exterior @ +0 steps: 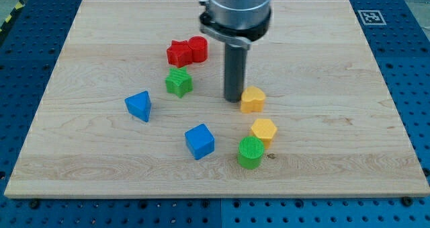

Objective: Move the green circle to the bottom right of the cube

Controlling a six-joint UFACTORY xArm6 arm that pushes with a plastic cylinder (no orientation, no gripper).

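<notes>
The green circle (pixel 250 152), a short green cylinder, stands near the view's bottom centre, right of and slightly below the blue cube (pixel 199 141), with a small gap between them. It touches a yellow hexagon block (pixel 264 130) at its upper right. My tip (pixel 234 99) is above them in the view, just left of a second yellow block (pixel 253 100), close to it or touching it. The tip is well apart from the green circle and the cube.
A green star block (pixel 179 82) lies left of the tip. Two red blocks (pixel 187 51) sit together at the view's upper middle. A blue triangle block (pixel 139 105) lies at the left. The wooden board (pixel 349 154) ends at blue pegboard on all sides.
</notes>
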